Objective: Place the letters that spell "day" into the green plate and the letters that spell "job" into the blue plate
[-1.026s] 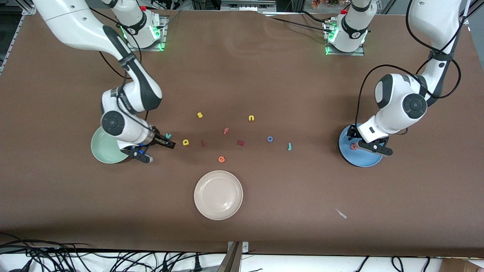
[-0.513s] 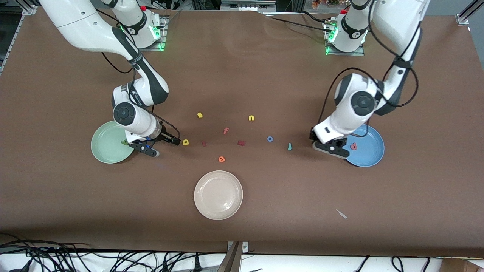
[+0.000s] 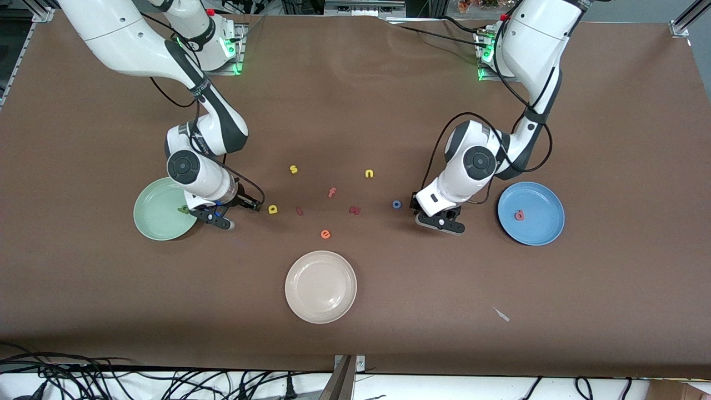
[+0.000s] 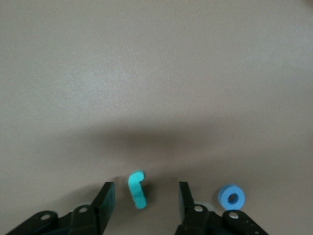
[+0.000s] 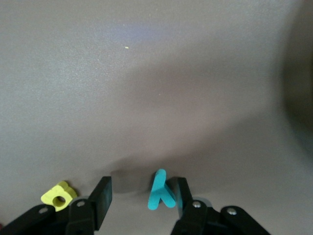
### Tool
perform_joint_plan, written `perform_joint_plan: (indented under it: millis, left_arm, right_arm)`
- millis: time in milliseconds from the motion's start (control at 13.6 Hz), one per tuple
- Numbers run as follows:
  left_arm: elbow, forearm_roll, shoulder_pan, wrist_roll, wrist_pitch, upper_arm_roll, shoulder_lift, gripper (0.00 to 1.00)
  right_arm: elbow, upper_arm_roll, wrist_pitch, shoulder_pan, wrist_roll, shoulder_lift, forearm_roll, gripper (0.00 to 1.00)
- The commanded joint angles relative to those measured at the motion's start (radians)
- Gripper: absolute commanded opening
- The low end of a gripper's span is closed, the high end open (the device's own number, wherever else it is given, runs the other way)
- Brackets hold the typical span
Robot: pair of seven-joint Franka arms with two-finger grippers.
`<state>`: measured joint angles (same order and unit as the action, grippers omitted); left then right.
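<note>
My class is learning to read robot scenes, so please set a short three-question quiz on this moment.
1. True or false: the blue plate holds no letter.
2. Which letter lies between the left gripper's open fingers? A) teal j B) blue o C) orange e
3. Fill in: the dark green letter lies in the ____ plate.
Key: 1 false; 2 A; 3 the green plate.

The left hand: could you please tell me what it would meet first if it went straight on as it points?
Probably the teal j, lying between the open fingers of the left hand.
</note>
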<state>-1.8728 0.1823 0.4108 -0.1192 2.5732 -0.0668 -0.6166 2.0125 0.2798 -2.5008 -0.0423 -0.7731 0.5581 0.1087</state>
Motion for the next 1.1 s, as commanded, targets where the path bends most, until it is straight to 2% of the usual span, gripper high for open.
perform_joint_plan:
  millis: [0, 147, 586, 659, 733, 879, 1026]
  left_arm:
    - [0.029, 0.023, 0.019, -0.016, -0.007, 0.016, -0.015, 0.59]
    - [0.027, 0.02, 0.019, -0.014, -0.007, 0.016, -0.018, 0.56]
    - [0.014, 0.019, 0.019, -0.014, -0.007, 0.016, -0.032, 0.53]
    - [0.014, 0.019, 0.019, -0.014, -0.007, 0.016, -0.032, 0.48]
    - [0.014, 0.017, 0.019, -0.008, -0.007, 0.016, -0.032, 0.38]
    - [0.014, 0.017, 0.017, -0.007, -0.007, 0.016, -0.031, 0.12]
    - [0.012, 0.017, 0.011, -0.008, -0.011, 0.019, -0.022, 0.04]
  right_arm:
    - [0.011, 0.004, -0.013, 0.005, -0.003, 0.003, 0.025, 0.48]
    - [0.011, 0.004, -0.013, 0.005, -0.002, 0.005, 0.035, 0.41]
    - [0.014, 0.004, -0.013, 0.004, -0.002, 0.011, 0.042, 0.11]
    - [0.014, 0.004, -0.013, 0.004, 0.0, 0.011, 0.042, 0.05]
    - [0.011, 0.004, -0.013, 0.004, 0.009, 0.011, 0.049, 0.0]
    - [0.003, 0.004, 0.005, 0.002, 0.012, 0.011, 0.066, 0.0]
    - [-0.015, 0.004, 0.034, 0.004, 0.015, 0.011, 0.068, 0.0]
